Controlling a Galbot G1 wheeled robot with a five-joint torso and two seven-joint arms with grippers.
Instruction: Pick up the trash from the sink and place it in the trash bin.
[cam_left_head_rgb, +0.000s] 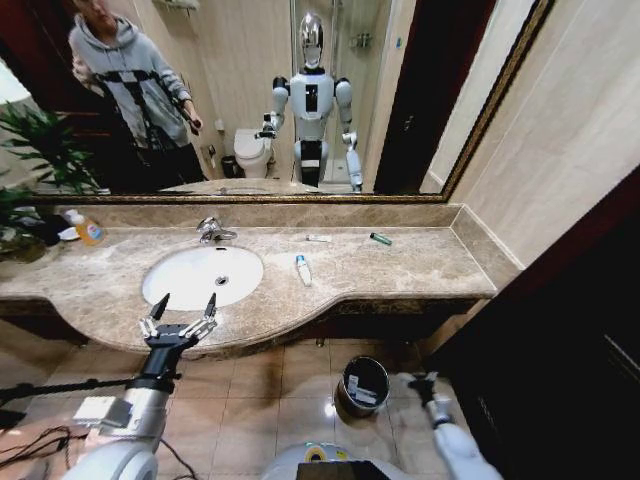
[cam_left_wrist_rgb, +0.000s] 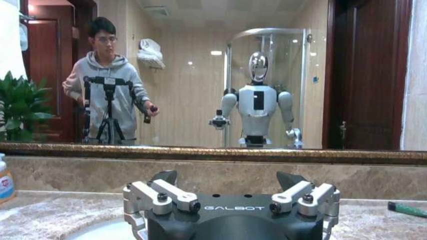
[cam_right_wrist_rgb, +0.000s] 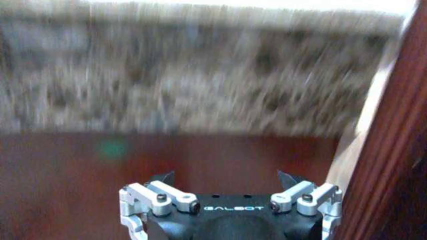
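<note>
The white oval sink is set in the beige marble counter, and its basin looks bare. On the counter to its right lie bits of trash: a short white tube with a blue end, a white packet and a tiny green tube. My left gripper hovers open over the sink's front rim, holding nothing. The trash bin, round dark metal, stands on the floor below the counter. My right gripper hangs low just right of the bin, open and empty, facing the counter's front.
A chrome faucet stands behind the basin. An orange-yellow bottle and a plant are at the counter's left end. A wide mirror backs the counter. Dark wood panels close in on the right.
</note>
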